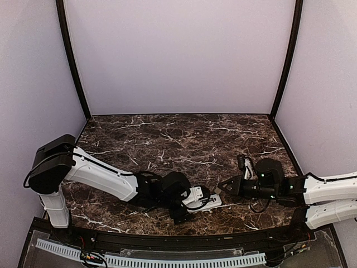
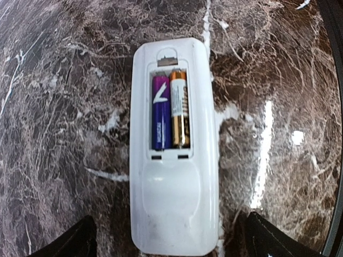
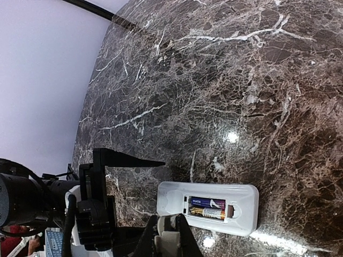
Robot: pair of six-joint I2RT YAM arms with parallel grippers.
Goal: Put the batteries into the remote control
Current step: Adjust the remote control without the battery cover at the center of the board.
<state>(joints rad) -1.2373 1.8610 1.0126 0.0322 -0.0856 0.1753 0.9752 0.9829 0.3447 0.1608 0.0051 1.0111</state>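
Note:
The white remote control [image 2: 174, 209] lies back up on the marble table, battery bay open. Two batteries sit side by side in the bay: a purple one [image 2: 160, 115] and a gold one [image 2: 179, 112]. My left gripper [image 2: 170, 230] is open, one finger on each side of the remote's near end. My right gripper [image 3: 167, 238] is shut on a small white cover piece [image 3: 169, 243], held just beside the remote [image 3: 177, 195] near its battery end. In the top view both grippers meet at the remote [image 1: 207, 201] near the front middle.
The dark marble table [image 1: 184, 139] stretches away behind the remote to plain lilac walls. The left gripper's black finger [image 3: 128, 158] sticks out close to the remote in the right wrist view. A black rail runs along the table's near edge [image 1: 167, 239].

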